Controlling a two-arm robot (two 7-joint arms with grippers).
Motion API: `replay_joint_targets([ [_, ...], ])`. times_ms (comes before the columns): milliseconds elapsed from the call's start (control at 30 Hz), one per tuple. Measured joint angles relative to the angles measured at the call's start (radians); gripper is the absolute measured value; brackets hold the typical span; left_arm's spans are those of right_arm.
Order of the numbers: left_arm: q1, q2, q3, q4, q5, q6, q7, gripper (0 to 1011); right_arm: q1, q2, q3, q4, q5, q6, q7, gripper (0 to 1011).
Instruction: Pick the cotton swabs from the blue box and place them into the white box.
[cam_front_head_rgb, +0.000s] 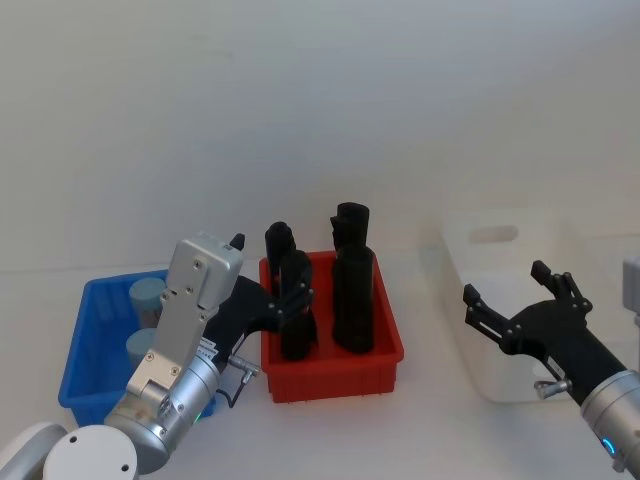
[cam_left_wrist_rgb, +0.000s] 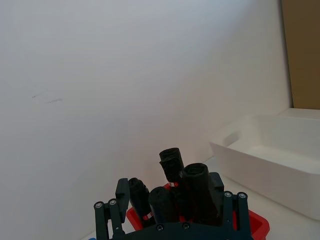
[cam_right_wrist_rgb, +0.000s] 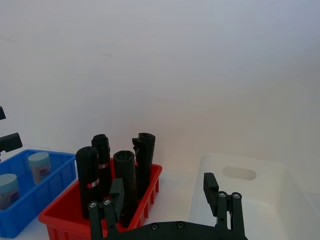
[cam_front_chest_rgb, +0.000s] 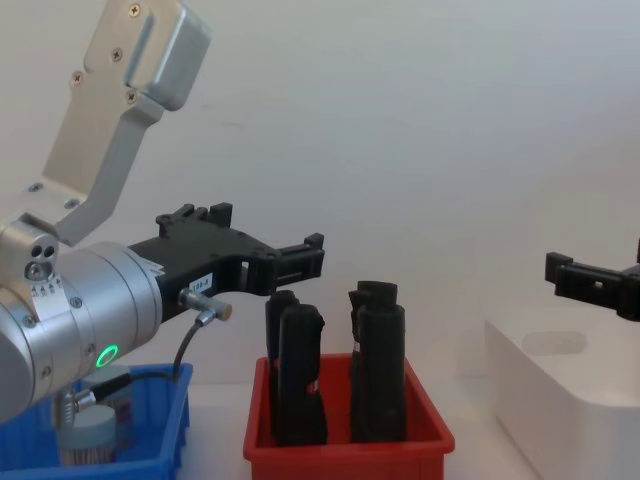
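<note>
Both grippers hovered open and empty – the cotton swabs (cam_front_head_rgb: 146, 293) sat in the blue box (cam_front_head_rgb: 85, 345).

Two grey-lidded jars stood upright in the blue box at the table's left, one behind the other. The left gripper (cam_left_wrist_rgb: 169, 187) hung above the table near the seam between the blue box and the red bin (cam_front_head_rgb: 330, 378), its fingers spread wide with nothing between them and pointing toward the black cylinders (cam_front_head_rgb: 352, 300) standing in that bin. The right gripper (cam_front_head_rgb: 505, 282) was raised over the white box (cam_front_head_rgb: 450, 255) at the right – its fingers likewise parted wide and holding nothing. What could be seen of the white box's inside held no jar.
</note>
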Motion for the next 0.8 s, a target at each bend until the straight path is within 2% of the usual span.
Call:
replay_joint_targets([
  [800,0.000,0.000,0.000,0.000,0.000,0.000,0.000,1004,0.000,0.000,0.000,0.000,0.000,0.000,0.000,1002],
])
